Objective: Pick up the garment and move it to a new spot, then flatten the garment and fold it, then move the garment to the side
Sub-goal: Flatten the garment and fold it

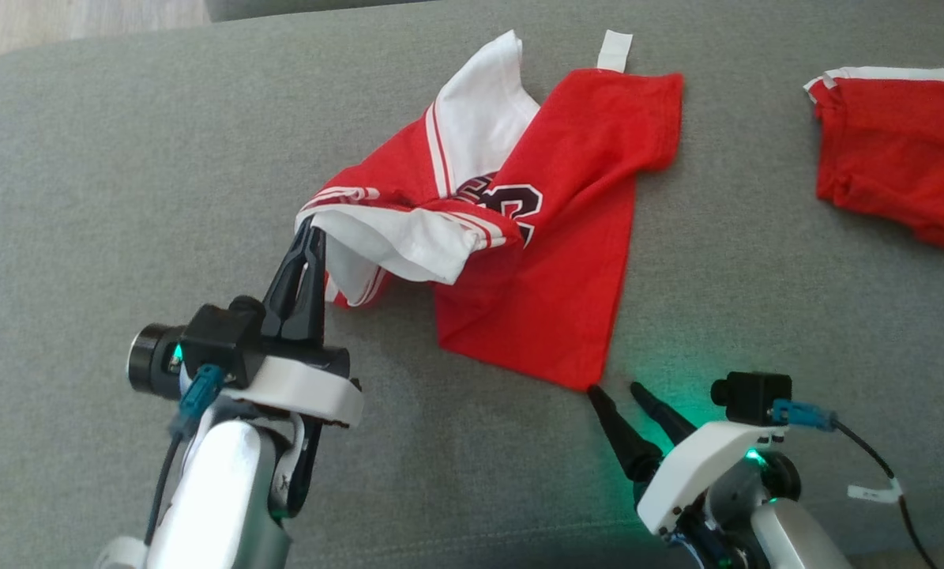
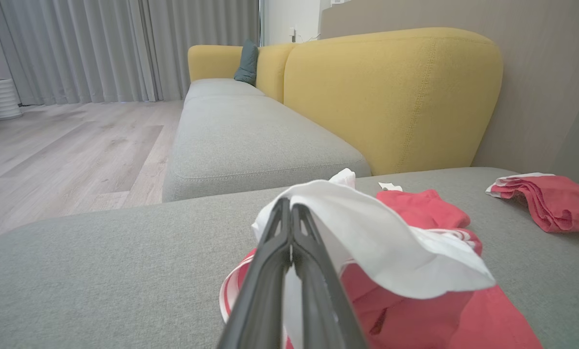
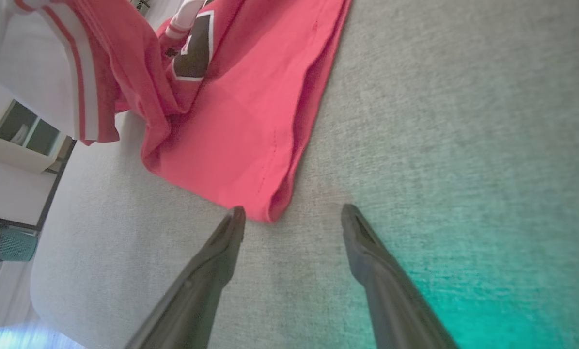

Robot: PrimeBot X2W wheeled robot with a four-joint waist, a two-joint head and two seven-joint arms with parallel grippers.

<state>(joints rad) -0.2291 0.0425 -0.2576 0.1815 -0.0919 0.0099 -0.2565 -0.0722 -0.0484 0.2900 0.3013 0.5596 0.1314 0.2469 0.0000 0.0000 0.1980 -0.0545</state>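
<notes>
Your left gripper point(image 1: 310, 231) pinches a white-trimmed edge of the red garment point(image 1: 554, 269) on the grey cushion point(image 1: 108, 197); your right gripper point(image 1: 614, 389), fingers parted, rests at its near corner.

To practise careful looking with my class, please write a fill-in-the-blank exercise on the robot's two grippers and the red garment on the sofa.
1. The left gripper is shut on the ____ part of the garment.
2. The right gripper, at the garment's near corner, has its jaws ____.
3. The garment lies on a ____ cushion.
4. In the left wrist view, the backrest behind is ____.

Missing words: white; open; grey; yellow.
</notes>
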